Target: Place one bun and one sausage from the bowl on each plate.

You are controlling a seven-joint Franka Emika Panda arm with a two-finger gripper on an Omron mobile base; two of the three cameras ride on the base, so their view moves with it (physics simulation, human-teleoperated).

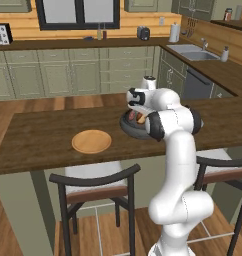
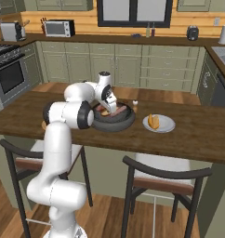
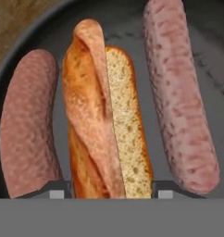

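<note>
Straddling the bun (image 3: 104, 115) lengthwise in the bowl (image 3: 132, 18), my jaws stand parted, one tip at each side of its near end, not yet pinching it. A sausage (image 3: 28, 125) lies close on either flank. I judge I should squeeze gently, stay centred, lift straight up, then carry to the plate (image 1: 91, 141).

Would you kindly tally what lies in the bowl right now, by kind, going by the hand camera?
Buns: 1, the bun in the bowl, between the tool's tips.
Sausages: 2, left sausage and right sausage.
Total: 3.
</note>
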